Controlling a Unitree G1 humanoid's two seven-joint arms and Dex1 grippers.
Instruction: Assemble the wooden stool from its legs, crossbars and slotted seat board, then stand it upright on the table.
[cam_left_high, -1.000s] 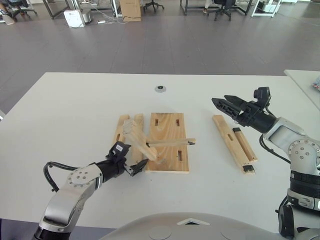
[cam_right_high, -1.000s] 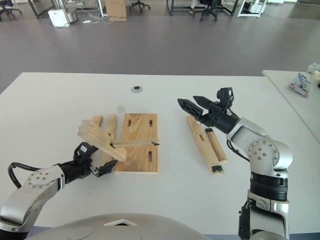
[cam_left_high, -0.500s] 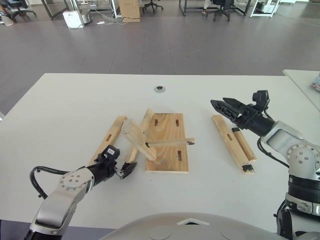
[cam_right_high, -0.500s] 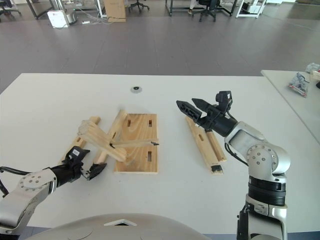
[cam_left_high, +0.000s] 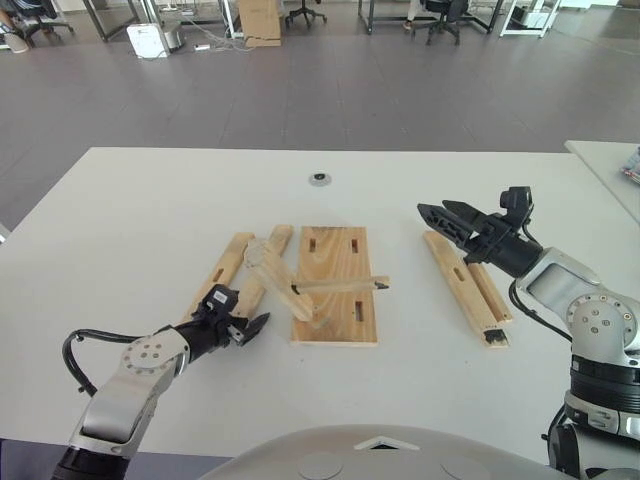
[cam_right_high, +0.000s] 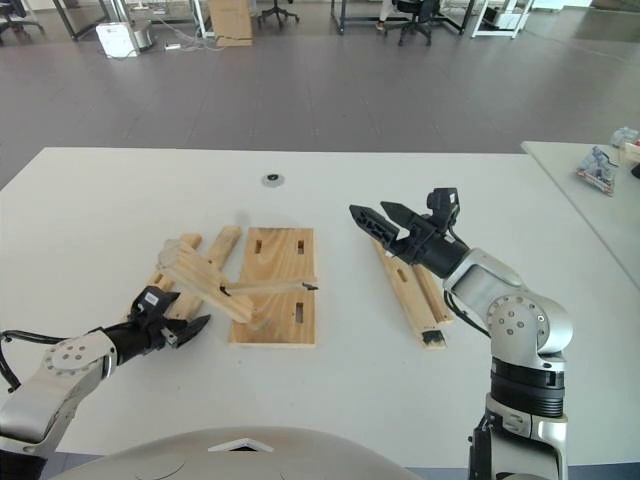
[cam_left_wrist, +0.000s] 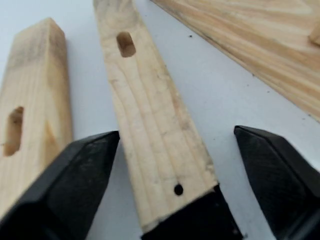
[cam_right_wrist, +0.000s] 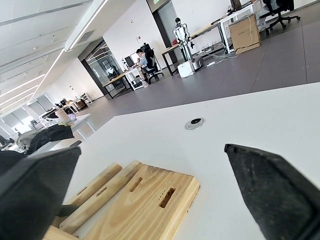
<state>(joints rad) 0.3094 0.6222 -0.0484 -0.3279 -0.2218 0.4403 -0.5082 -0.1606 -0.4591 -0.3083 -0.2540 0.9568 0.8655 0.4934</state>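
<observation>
**A:** What lies on the white table?

**B:** The slotted seat board lies flat at the middle, its long axis running away from the robot. Just left of it two legs lie side by side, their far ends leaning right. To its right a slotted leg and a shorter bar lie together, leaning the other way.

**A:** And the piece over the board?

**B:** A tilted leg slants across the board's left edge, and a thin crossbar runs from it rightward over the board.

**A:** The tools?

**B:** The left tool is open, a finger on either side of one leg's near end. The right tool hangs spread open above the slotted leg's far end. A small round grommet sits beyond the board.
</observation>
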